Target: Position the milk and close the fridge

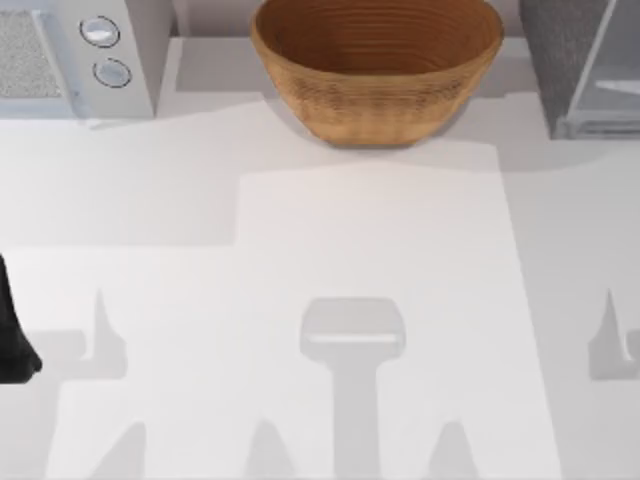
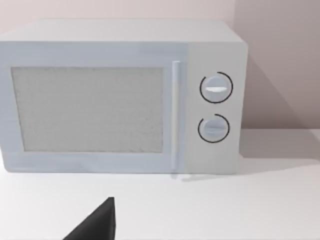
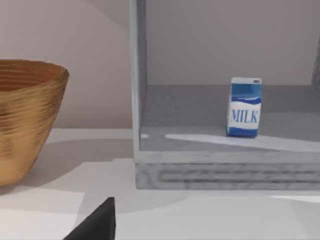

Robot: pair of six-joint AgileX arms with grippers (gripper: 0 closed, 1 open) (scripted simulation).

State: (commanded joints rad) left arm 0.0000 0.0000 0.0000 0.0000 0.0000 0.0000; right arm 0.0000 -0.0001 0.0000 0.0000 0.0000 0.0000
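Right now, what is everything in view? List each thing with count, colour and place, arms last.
milk: one, blue with white band, upright inside the fridge.
fridge: one, grey speckled, open, table's far right.
wicker basket: one, brown, far middle of the table.
microwave: one, light grey, two round knobs, door shut, far left.
table: one, white.
left arm: one, black, at the table's left edge.
right gripper: one dark fingertip showing, facing the fridge.

The milk [image 3: 244,107] was blue with a white lower band lettered in blue. The fridge [image 3: 225,172] was speckled grey, the basket [image 1: 377,66] ribbed golden-brown, the microwave [image 2: 120,97] pale grey with a stippled window, the surface [image 1: 370,260] seemingly plain white.
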